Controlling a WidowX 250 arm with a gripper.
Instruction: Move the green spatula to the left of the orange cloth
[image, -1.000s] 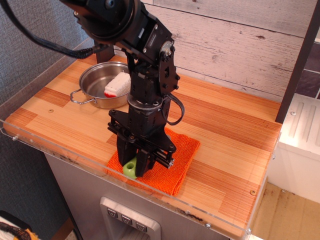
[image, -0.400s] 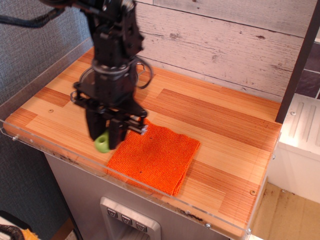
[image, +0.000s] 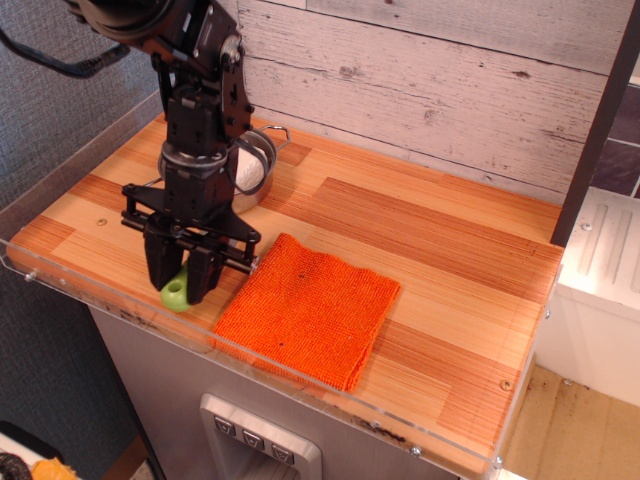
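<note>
the green spatula (image: 176, 292) is pinched by its handle in the gripper (image: 183, 284), jaws closed narrow on it, only the lime end showing below them, the head hidden. just right of the jaws the orange cloth (image: 308, 309) lies flat, apart from them. for a clean placement, the spatula should be lowered onto bare wood below the jaws and released clear of the cloth edge. behind the jaws a steel pot (image: 262, 150) is mostly hidden by the arm, something white (image: 246, 168) glimpsed inside.

Spatula (image: 176, 293) in pincer (image: 181, 285), left of cloth (image: 308, 309).
</note>
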